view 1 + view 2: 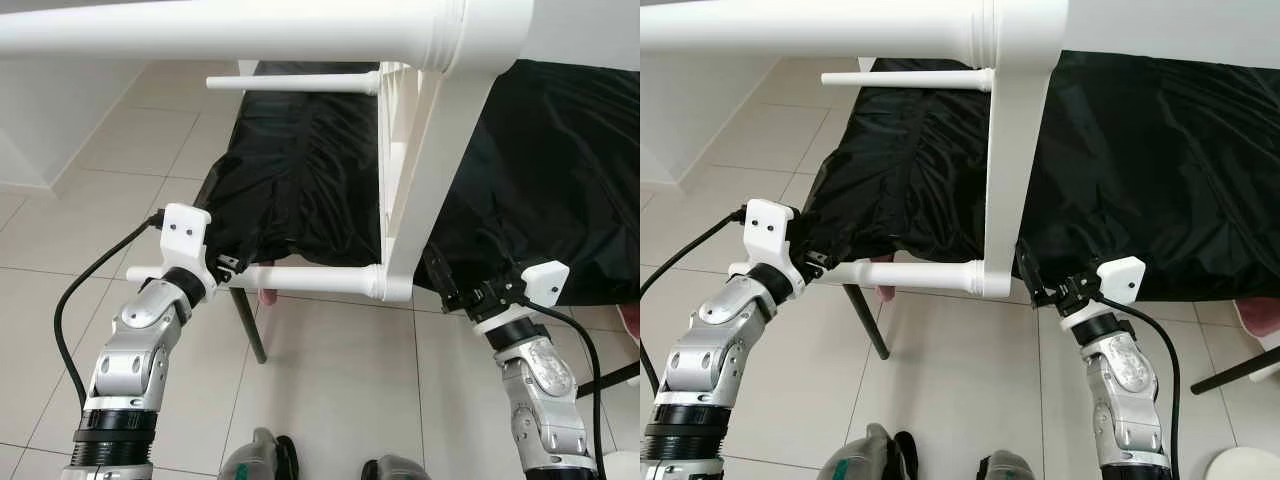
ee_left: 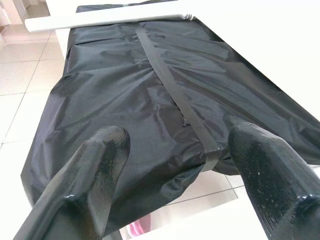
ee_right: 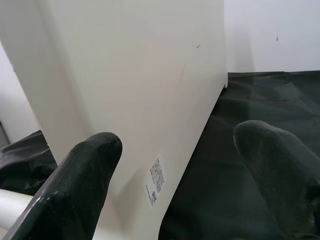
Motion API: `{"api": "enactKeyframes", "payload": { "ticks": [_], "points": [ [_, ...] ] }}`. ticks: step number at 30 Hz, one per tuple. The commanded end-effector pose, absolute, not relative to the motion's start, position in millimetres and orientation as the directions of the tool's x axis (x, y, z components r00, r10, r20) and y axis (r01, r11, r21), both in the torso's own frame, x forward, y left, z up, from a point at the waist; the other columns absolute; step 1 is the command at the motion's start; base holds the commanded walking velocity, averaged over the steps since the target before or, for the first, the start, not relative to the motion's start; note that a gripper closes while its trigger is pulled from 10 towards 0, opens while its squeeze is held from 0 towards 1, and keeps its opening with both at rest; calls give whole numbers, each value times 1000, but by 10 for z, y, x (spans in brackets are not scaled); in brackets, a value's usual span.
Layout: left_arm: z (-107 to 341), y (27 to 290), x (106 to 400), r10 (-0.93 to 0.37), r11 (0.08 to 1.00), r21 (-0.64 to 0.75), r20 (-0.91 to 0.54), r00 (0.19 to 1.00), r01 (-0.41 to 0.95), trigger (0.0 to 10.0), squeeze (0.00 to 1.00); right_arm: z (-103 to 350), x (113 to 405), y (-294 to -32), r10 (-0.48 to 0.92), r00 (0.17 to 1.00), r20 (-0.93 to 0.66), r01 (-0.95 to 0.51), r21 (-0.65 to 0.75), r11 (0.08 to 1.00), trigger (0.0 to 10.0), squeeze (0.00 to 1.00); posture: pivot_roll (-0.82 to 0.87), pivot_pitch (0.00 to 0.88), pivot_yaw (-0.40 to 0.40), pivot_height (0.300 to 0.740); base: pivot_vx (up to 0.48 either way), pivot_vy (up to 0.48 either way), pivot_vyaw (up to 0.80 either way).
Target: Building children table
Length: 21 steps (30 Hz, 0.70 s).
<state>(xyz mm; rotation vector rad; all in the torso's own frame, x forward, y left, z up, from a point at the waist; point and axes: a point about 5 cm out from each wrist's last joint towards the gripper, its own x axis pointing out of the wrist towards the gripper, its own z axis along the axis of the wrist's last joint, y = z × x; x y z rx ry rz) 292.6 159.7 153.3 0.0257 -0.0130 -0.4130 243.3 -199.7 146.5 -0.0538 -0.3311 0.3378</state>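
Observation:
A white children's table lies on its side on a black cloth-covered table (image 1: pixel 300 170). Its flat top panel (image 1: pixel 425 180) stands on edge and its round legs stick out. One leg (image 1: pixel 200 35) crosses the top of the view, another (image 1: pixel 290 82) lies far back, and the lowest leg (image 1: pixel 310 279) hangs over the near edge. My left gripper (image 1: pixel 228 268) is at the free end of that lowest leg, open, with black cloth between its fingers (image 2: pixel 85 185). My right gripper (image 1: pixel 440 285) is open at the panel's lower near corner, its fingers (image 3: pixel 75 195) beside the white panel, which bears a small label (image 3: pixel 156 180).
A dark metal table leg (image 1: pixel 250 325) stands on the tiled floor below the left gripper, with something pink (image 1: pixel 268 296) behind it. My feet (image 1: pixel 262 458) are at the bottom edge. A white wall (image 1: pixel 50 110) is on the left.

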Motion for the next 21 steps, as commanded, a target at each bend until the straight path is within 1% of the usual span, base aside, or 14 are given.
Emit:
{"api": "enactKeyframes", "payload": {
  "ticks": [1, 3, 6, 10, 11, 16, 21],
  "points": [
    [1526, 1652, 2911, -400, 916, 37, 1, 917, 400, 10000, 0, 1431, 2387, -1945, 371, 883, 288, -357, -100, 929, 10000, 0, -20, 59, 86, 740, 0, 0, 0],
    [1524, 1670, 2919, -399, 916, 42, 0, 917, 398, 10000, 0, 1428, 2369, -1936, 374, 882, 287, -361, -100, 927, 10000, 0, -20, 59, 86, 740, 0, 0, 0],
    [1501, 1717, 2947, -383, 923, 36, -13, 924, 384, 10000, 0, 1402, 2328, -1910, 395, 876, 276, -381, -105, 919, 10000, 0, -36, 56, 115, 740, 0, 0, 0],
    [1469, 1737, 2967, -389, 920, 44, -33, 921, 390, 10000, 0, 1388, 2268, -1951, 412, 873, 260, -394, -119, 911, 10000, 0, -44, 54, 127, 740, 0, 0, 0],
    [1467, 1748, 2984, -389, 920, 45, -36, 921, 390, 10000, 0, 1385, 2271, -1950, 417, 872, 257, -399, -121, 909, 10000, 0, -51, 49, 141, 740, 0, 0, 0],
    [1463, 1803, 3070, -372, 926, 44, -46, 927, 374, 10000, 0, 1366, 2301, -1922, 439, 865, 243, -420, -125, 899, 10000, 0, -56, 45, 160, 740, 0, 0, 0],
    [1489, 1815, 3113, -364, 930, 49, -37, 931, 365, 10000, 0, 1359, 2356, -1887, 453, 858, 242, -434, -129, 892, 10000, 0, -42, 41, 154, 740, 0, 0, 0]
  ]
}}
